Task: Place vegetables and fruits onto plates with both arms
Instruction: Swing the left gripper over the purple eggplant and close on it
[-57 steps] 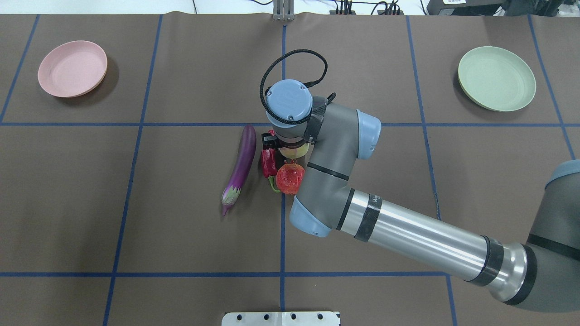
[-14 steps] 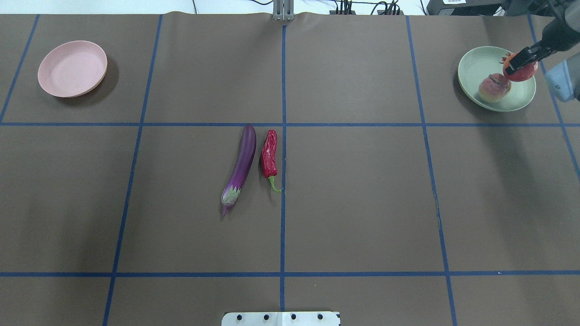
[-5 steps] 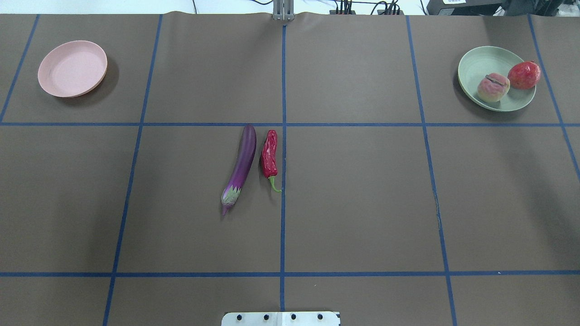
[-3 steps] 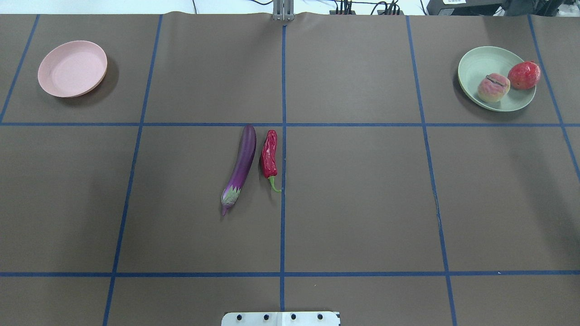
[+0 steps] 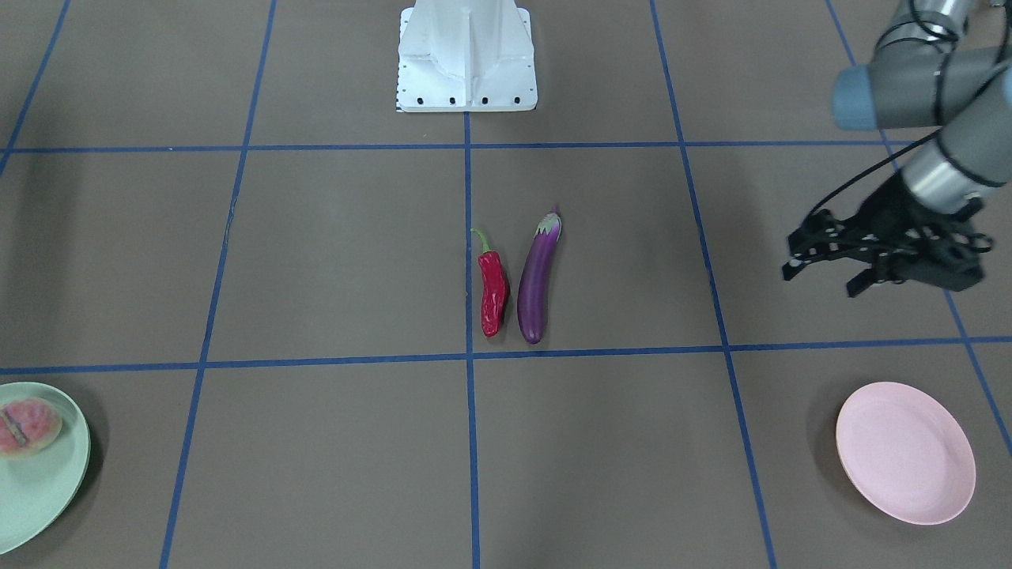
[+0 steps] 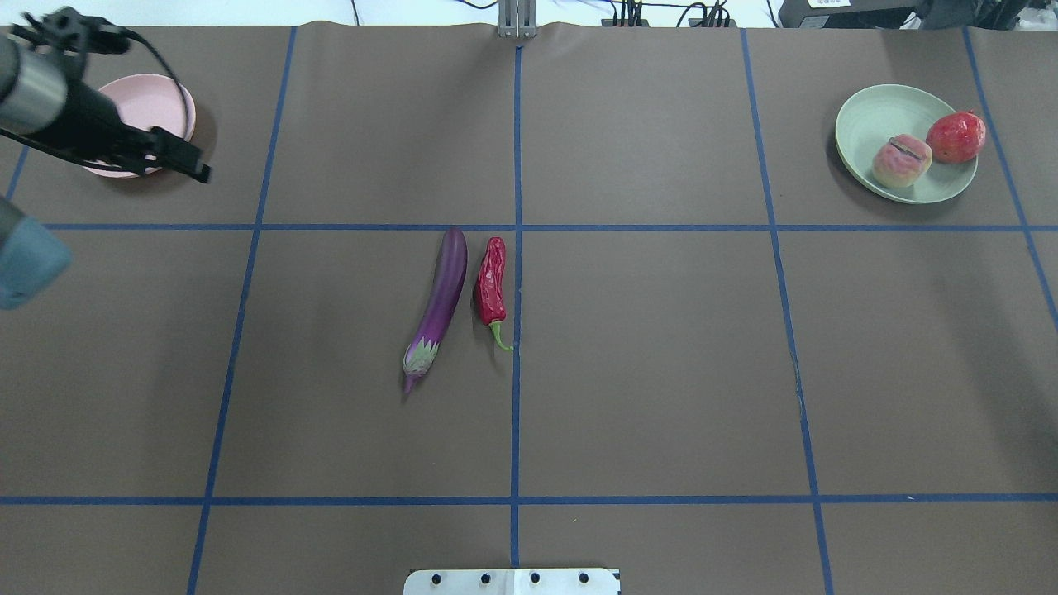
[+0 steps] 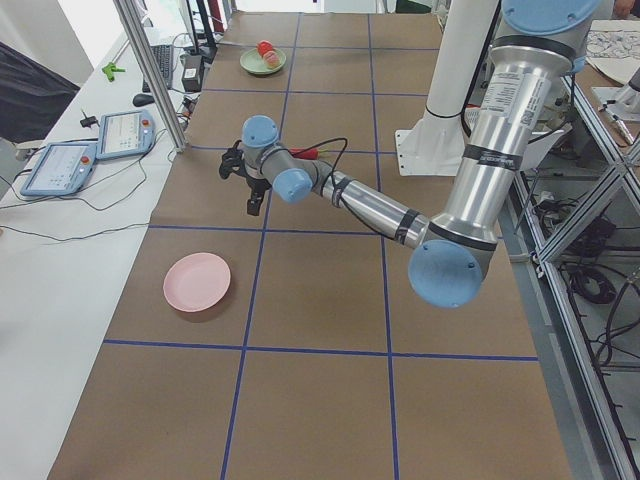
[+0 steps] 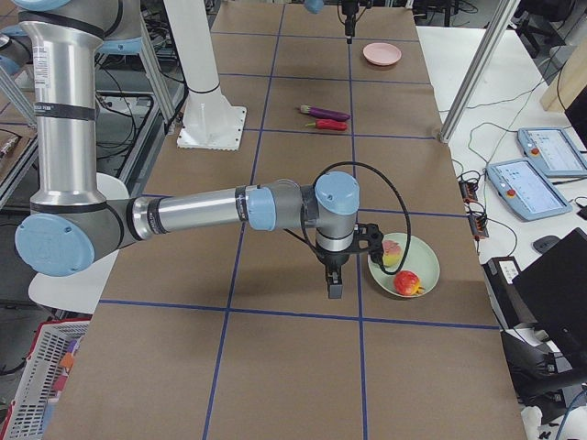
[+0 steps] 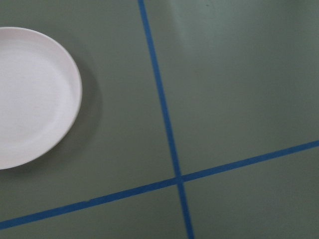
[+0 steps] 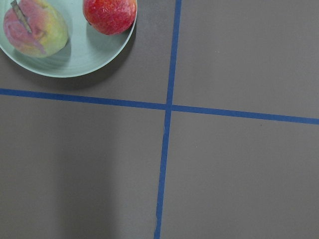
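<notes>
The purple eggplant [image 6: 442, 302] and the red chili [image 6: 491, 285] lie side by side at the table's middle, as the front view also shows for the eggplant [image 5: 536, 284] and the chili [image 5: 492, 292]. The pink plate [image 6: 145, 103] is empty. My left gripper [image 5: 822, 276] hangs open and empty near it, above the table. The green plate [image 6: 876, 124] holds the peach-like fruit [image 6: 901, 161] and the bumpy red fruit [image 6: 956, 136] at its rim. My right gripper [image 8: 332, 284] points down beside the green plate [image 8: 413, 270]; it is open.
The white base block [image 5: 466, 59] stands at the robot's edge. Blue tape lines [image 6: 517, 372] cross the brown mat. Tablets and cables [image 7: 95, 145] lie on the white side table beyond the far edge.
My left arm has come into the overhead view at the left, next to the pink plate. Earlier the right arm set the red fruit on the green plate and drew away.
</notes>
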